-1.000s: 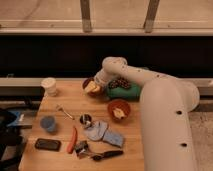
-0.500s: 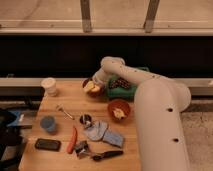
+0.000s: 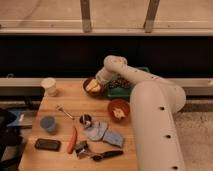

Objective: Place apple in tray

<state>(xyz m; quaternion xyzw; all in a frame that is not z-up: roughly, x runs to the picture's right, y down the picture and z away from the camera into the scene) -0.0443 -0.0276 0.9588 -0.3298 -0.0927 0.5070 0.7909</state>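
The gripper point(image 3: 96, 84) is down by the far edge of the bench point(image 3: 60, 102), near the middle. I cannot tell if the jaws are wide, narrow, or holding something; the arm hides them.

Right at the tip is the apple point(image 3: 92, 88). It is small, round and yellow-orange. It shows inside the ring of a dark bowl point(image 3: 85, 83). I cannot tell if it sits in the bowl or is lifted a little above it.

Just to the right, at the far right corner, is the green tray point(image 3: 120, 94). The arm covers part of it. Some brown lumps point(image 3: 120, 82) lie in the tray. The apple is not in the tray yet.

I think the apple will be firm and smooth, not heavy. It may roll or slip, because it is round. The best place to hold it is across the middle, at its fattest part, with a soft squeeze so it does not bruise. It should be set down low in the tray, away from the brown lumps, so it does not roll off.

Nearer the front, on the right side, is an orange bowl point(image 3: 110, 107) with pale food in it. A white cup point(image 3: 49, 86) stands at the far left corner. A blue cloth point(image 3: 102, 133) lies near the front edge, and a black phone point(image 3: 47, 145) lies at the front left corner.

I can read no words or labels on anything.
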